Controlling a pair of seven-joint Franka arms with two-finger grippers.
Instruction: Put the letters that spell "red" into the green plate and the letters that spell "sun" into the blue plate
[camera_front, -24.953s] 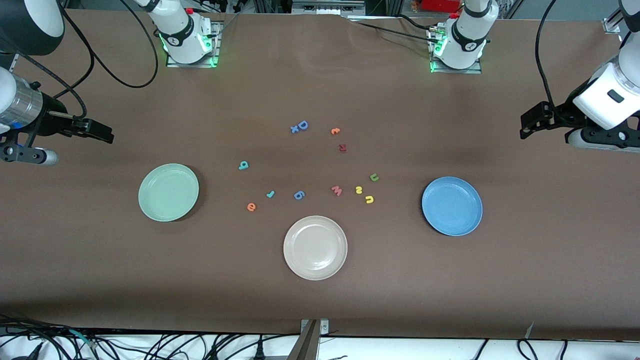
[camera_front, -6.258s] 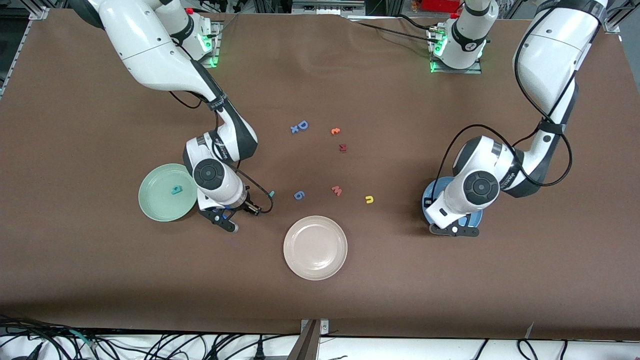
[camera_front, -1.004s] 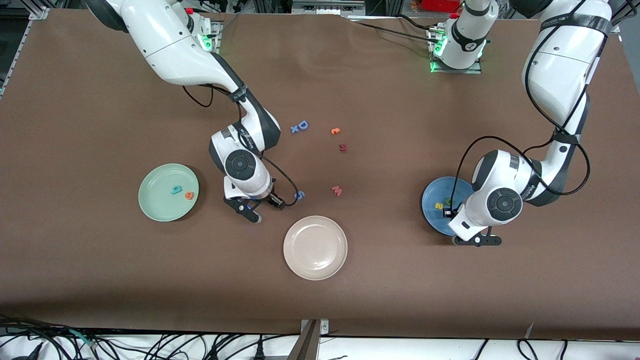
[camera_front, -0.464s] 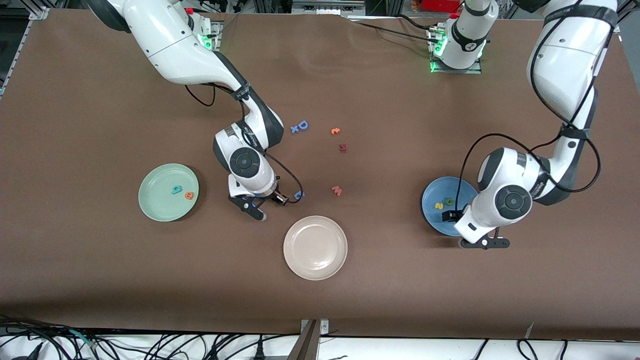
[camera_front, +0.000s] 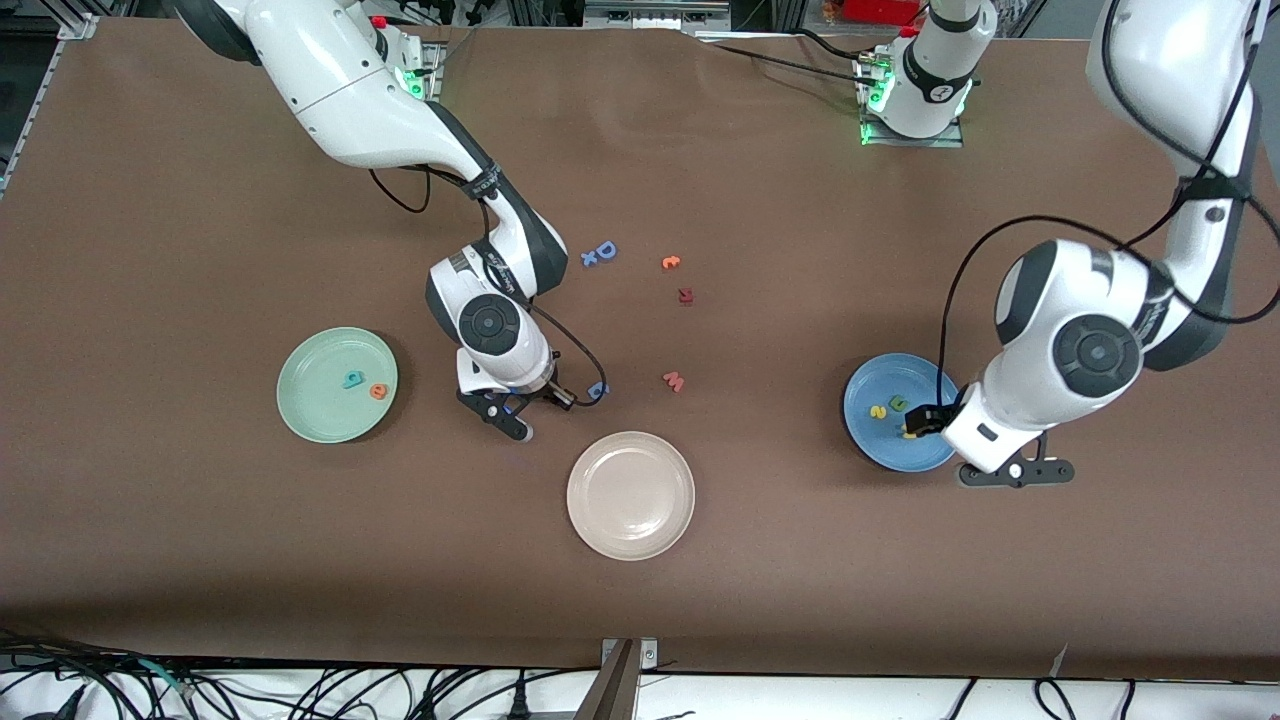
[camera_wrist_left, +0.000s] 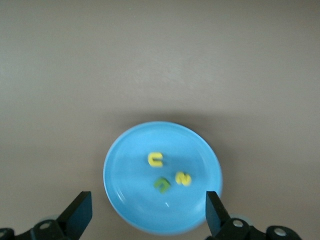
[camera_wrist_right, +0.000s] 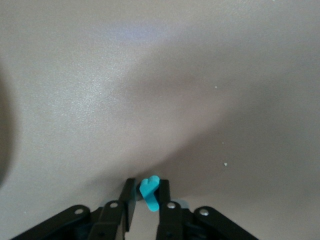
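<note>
Right claw (camera_wrist_right: 147, 196) pinching the teal "r" (camera_wrist_right: 149, 192) low at the table (camera_front: 760, 560), left claw (camera_wrist_left: 145, 220) wide over the blue plate (camera_wrist_left: 125, 200) holding yellow "s" (camera_wrist_left: 183, 178), yellow "u" (camera_wrist_left: 156, 159), green "n" (camera_wrist_left: 162, 184).

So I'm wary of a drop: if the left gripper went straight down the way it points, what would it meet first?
The blue plate, most likely. The open left gripper hangs over it and points down at it; the three letters lie near its middle. How high it hangs is unclear.

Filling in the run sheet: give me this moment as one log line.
right gripper: shut on teal r, at table | left gripper: open over blue plate | s, u, n in blue plate | green plate: d, e
</note>
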